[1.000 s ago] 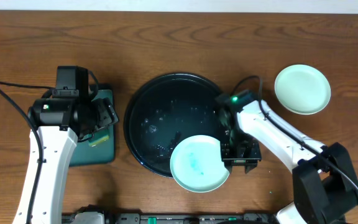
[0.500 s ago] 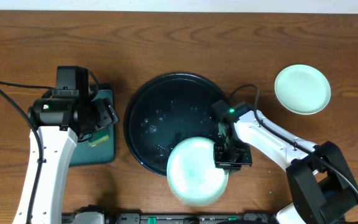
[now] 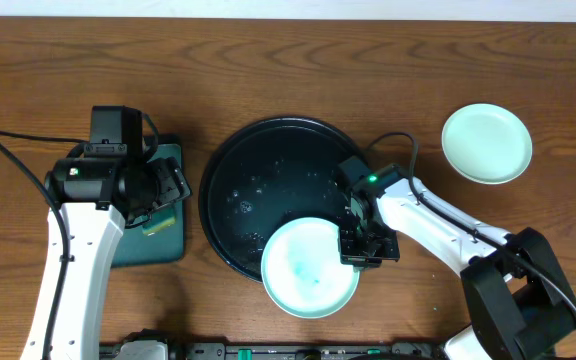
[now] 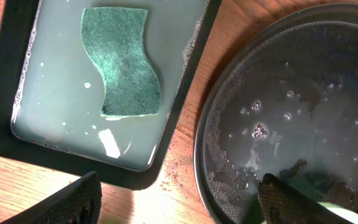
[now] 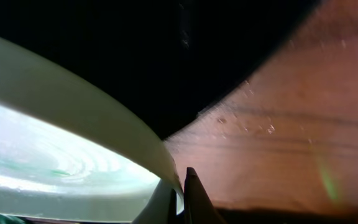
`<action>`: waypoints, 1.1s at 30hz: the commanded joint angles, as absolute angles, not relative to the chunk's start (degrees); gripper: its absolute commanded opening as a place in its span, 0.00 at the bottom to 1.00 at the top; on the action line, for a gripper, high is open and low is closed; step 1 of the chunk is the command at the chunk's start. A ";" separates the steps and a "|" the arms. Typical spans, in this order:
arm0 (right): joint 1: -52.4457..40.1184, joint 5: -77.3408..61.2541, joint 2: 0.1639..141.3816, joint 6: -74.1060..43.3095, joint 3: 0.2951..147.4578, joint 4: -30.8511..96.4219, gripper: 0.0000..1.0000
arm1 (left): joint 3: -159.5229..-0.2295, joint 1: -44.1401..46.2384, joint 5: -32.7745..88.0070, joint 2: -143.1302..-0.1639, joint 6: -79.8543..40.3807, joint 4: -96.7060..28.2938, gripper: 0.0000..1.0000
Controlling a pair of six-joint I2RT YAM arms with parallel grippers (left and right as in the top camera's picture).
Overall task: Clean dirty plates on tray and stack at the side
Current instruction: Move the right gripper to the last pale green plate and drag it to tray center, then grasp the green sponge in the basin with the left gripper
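Mint-green plate (image 3: 308, 270), smeared teal, now lies slightly further left across the front rim of the black tray (image 3: 230, 170) than a second ago. Right claw (image 3: 354, 245) has pinched shut on its edge; left claw (image 3: 165, 195) hangs wide open, empty, near the sponge (image 4: 124, 61).

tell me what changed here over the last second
The right gripper closed its jaws on the rim of the smeared plate and shifted with it slightly toward the left arm's side. Unchanged: the left gripper, jaws open over the small tray with the sponge; the black tray; and the far plate on the table.
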State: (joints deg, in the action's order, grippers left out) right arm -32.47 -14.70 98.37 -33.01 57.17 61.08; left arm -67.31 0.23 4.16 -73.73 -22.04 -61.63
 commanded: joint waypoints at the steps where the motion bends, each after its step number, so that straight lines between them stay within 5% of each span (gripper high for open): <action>1: -32.56 -13.13 97.80 -33.41 57.89 56.88 0.01 | -67.31 0.40 4.05 -73.63 -21.47 -61.91 0.81; 19: -23.81 -8.34 103.72 -33.36 64.42 38.48 0.01 | -67.31 0.40 2.96 -73.84 -19.94 -61.76 0.81; 25: -23.68 -9.30 107.20 -29.69 64.45 36.29 0.01 | -64.58 -0.47 -3.84 -75.85 -20.16 -60.14 0.70; 33: -23.68 -11.20 107.15 -29.47 64.47 35.75 0.01 | -57.12 -6.72 2.85 -80.99 -21.71 -51.70 0.63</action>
